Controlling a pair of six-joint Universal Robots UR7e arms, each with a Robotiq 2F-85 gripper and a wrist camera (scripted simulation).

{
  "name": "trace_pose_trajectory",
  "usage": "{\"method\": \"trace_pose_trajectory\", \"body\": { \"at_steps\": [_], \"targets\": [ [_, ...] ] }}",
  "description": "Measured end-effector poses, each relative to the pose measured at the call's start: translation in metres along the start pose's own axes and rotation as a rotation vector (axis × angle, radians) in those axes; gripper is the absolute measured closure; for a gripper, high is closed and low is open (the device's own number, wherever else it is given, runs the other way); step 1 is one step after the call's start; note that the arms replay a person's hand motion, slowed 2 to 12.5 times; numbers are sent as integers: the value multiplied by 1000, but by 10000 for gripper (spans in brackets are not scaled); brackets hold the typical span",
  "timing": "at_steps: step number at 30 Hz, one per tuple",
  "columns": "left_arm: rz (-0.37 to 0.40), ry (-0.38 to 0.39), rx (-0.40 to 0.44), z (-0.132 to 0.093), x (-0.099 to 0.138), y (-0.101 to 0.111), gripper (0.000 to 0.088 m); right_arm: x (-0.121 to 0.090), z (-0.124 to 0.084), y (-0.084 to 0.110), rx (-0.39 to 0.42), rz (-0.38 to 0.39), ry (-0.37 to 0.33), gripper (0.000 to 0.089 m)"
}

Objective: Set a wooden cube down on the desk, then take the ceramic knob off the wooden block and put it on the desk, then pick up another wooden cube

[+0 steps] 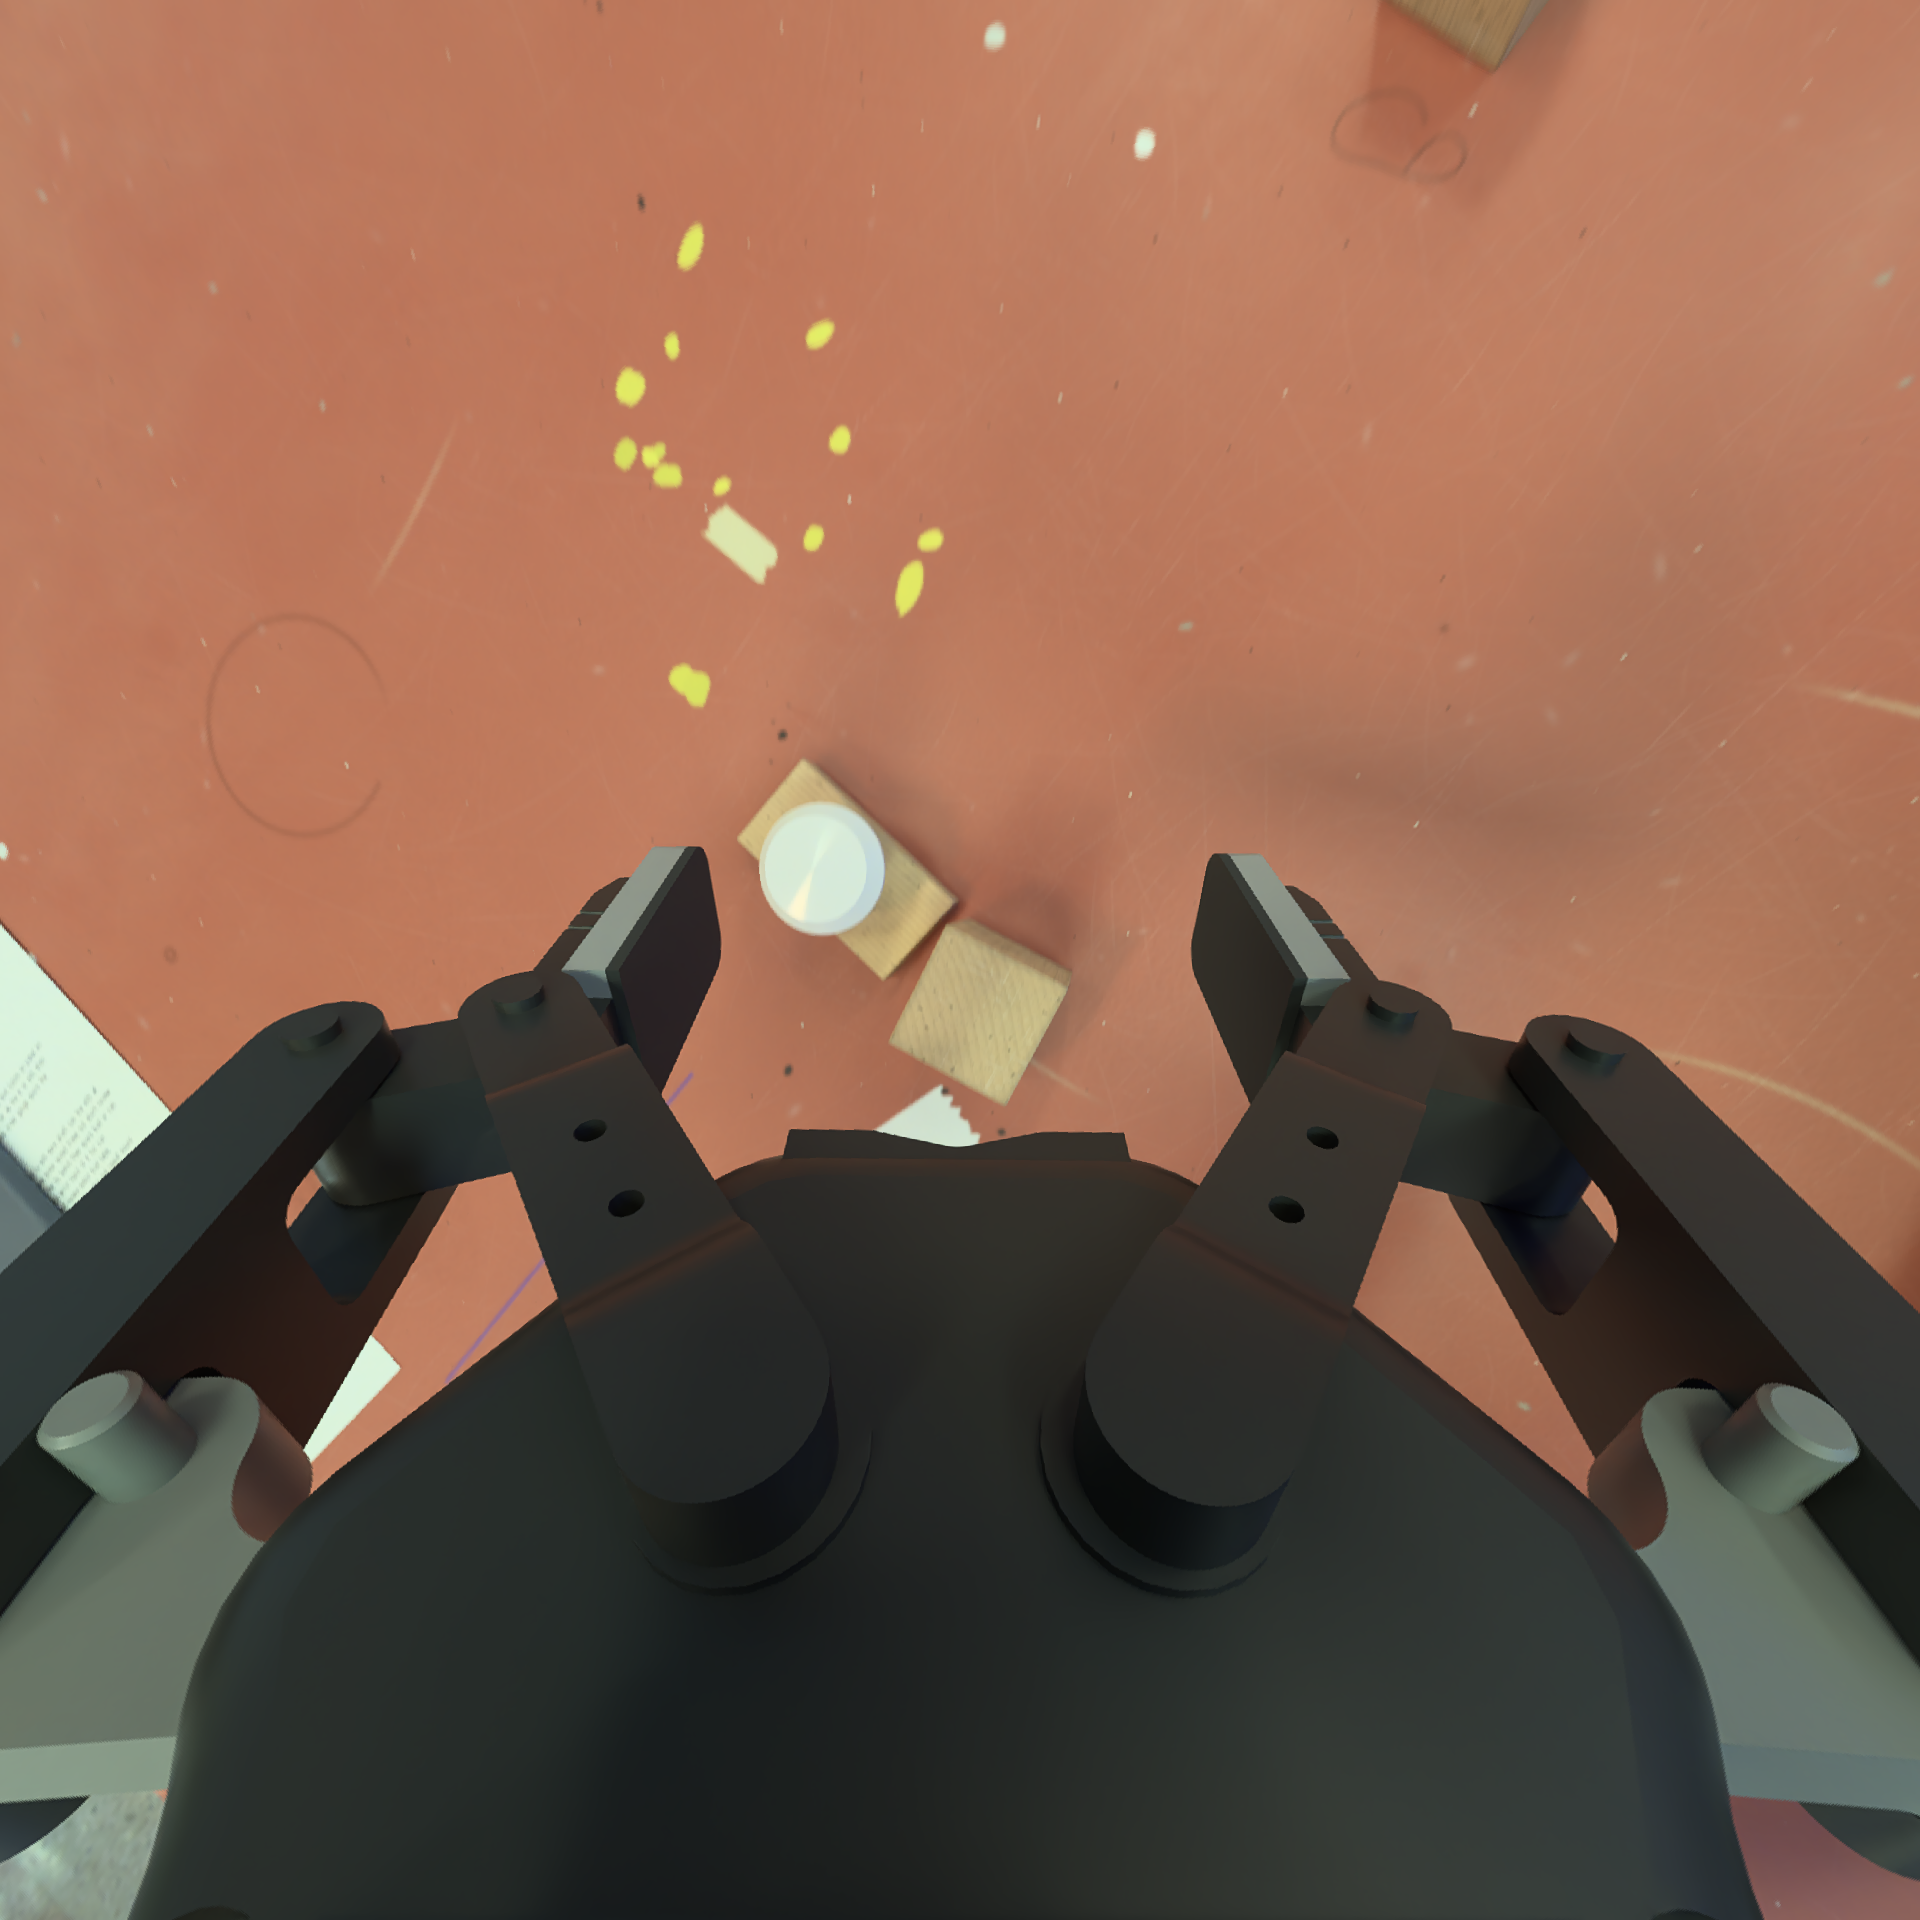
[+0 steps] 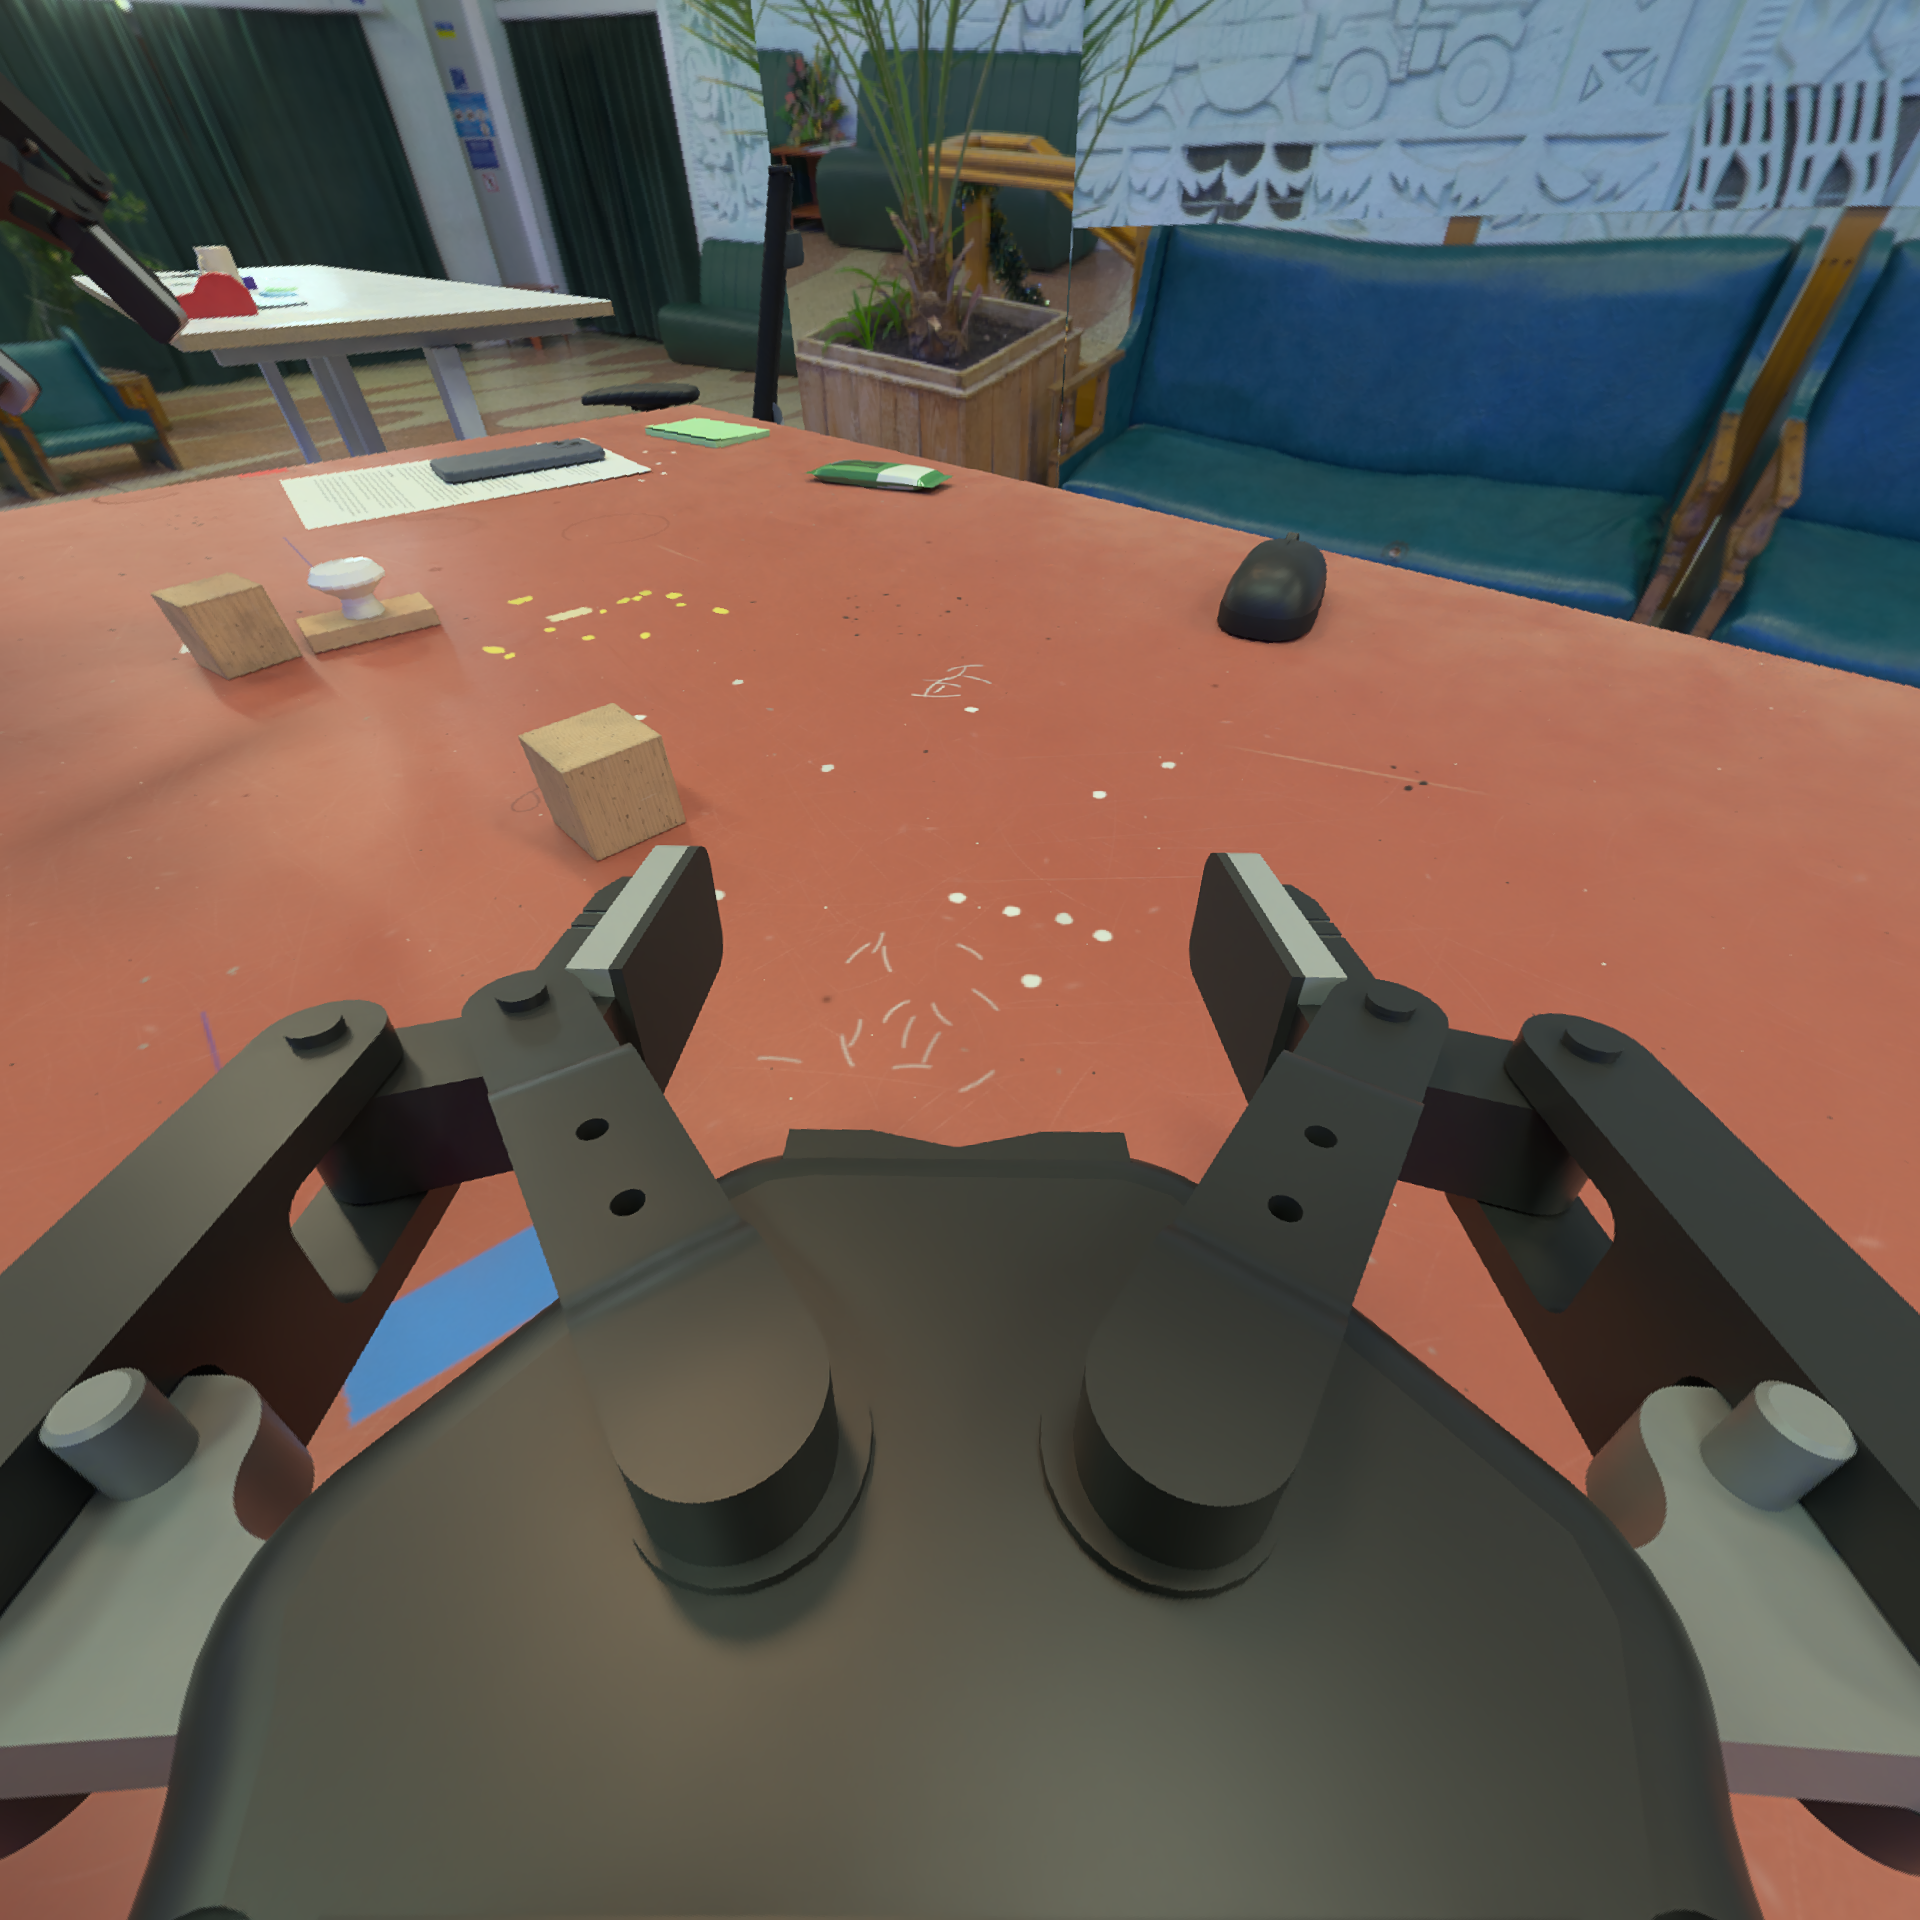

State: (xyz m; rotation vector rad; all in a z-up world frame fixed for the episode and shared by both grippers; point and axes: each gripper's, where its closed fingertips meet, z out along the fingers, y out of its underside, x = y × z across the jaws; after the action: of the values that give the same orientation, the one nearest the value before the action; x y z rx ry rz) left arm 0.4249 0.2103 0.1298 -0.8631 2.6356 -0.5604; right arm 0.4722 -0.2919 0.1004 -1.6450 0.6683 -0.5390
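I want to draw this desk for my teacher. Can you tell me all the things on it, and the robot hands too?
Desk: one, reddish, paint-flecked.
Wooden cubes: two, tan; one mid-desk, one beside the block.
Wooden block: one, tan, flat.
Ceramic knob: one, white, standing on the block.
Mouse: one, black, far right.
Paper: one, white, far edge.
Phone: one, dark grey, on the paper.
Notepad: one, green.
Packet: one, green-white.
Left gripper: dark, open, above the knob.
Right gripper: dark, open, empty.

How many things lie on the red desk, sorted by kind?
Pale wooden cubes: 2
Flat wooden block: 1
White ceramic knob: 1
Black computer mouse: 1
Dark grey phone: 1
White printed paper sheet: 1
Green sticky-note pad: 1
Green and white packet: 1
Total: 9
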Motion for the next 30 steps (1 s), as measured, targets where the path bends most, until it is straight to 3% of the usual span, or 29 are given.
{"method": "trace_pose_trajectory", "body": {
  "at_steps": [7, 16, 24, 30],
  "targets": [
    [-23, -13, -55, 4, -7, 31, 92, 1, 0, 1, -5, 2, 2, 107],
    [-100, -29, -37, 6, -20, 45, 125, 3, 1, 4, -15, 9, 7, 108],
    [-221, -80, -21, 12, -35, 49, 156, 6, 2, 7, -25, 14, 14, 108],
    [-356, -159, -42, 19, -46, 55, 170, 7, 3, 8, -27, 17, 17, 108]
  ]
}}
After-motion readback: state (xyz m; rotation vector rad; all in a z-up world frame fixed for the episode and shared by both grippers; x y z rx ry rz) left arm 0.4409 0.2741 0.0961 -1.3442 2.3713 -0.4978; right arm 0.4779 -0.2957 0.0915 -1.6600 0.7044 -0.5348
